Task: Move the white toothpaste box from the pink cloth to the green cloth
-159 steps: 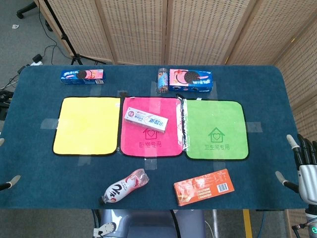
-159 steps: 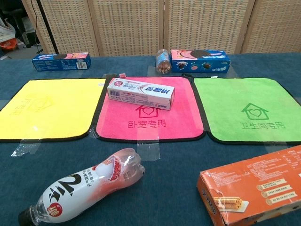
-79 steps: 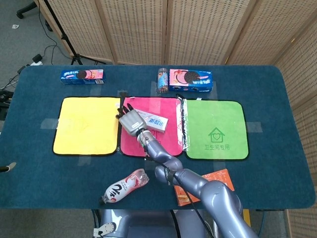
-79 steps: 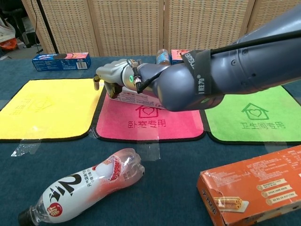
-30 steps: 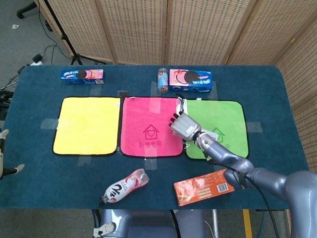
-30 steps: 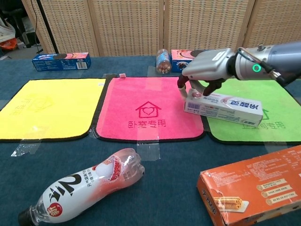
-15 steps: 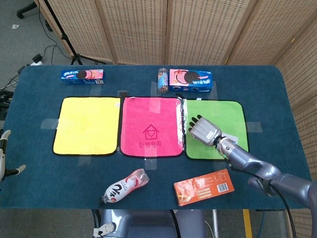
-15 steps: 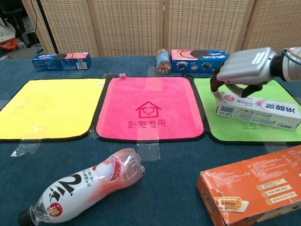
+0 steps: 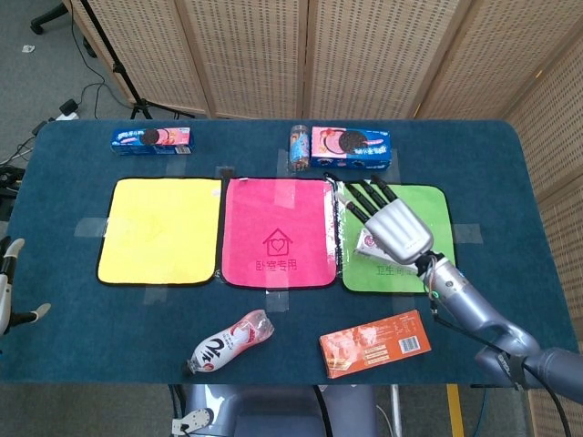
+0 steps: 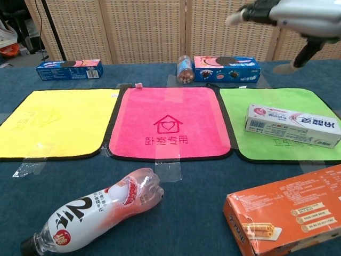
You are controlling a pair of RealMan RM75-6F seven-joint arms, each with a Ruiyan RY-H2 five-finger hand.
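Note:
The white toothpaste box (image 10: 293, 126) lies flat on the green cloth (image 10: 266, 101), right of the bare pink cloth (image 10: 170, 122). My right hand (image 10: 287, 13) hovers above it at the top of the chest view, fingers spread and holding nothing. In the head view that right hand (image 9: 390, 225) covers part of the green cloth (image 9: 373, 278), and only one end of the toothpaste box (image 9: 363, 242) peeks out beneath it. The pink cloth (image 9: 278, 232) has nothing on it. My left hand (image 9: 7, 291) shows at the left edge, off the table, fingers apart and holding nothing.
An orange box (image 9: 373, 343) and a fallen bottle (image 9: 230, 341) lie near the front edge. A yellow cloth (image 9: 159, 230) sits left of the pink one. A blue cookie box (image 9: 351, 147), a cookie tube (image 9: 297, 148) and another blue box (image 9: 150, 138) line the back.
My right hand has let go of the toothpaste box on the green cloth and risen, its fingers spreading. The box stays where it was set. The left hand has barely moved.

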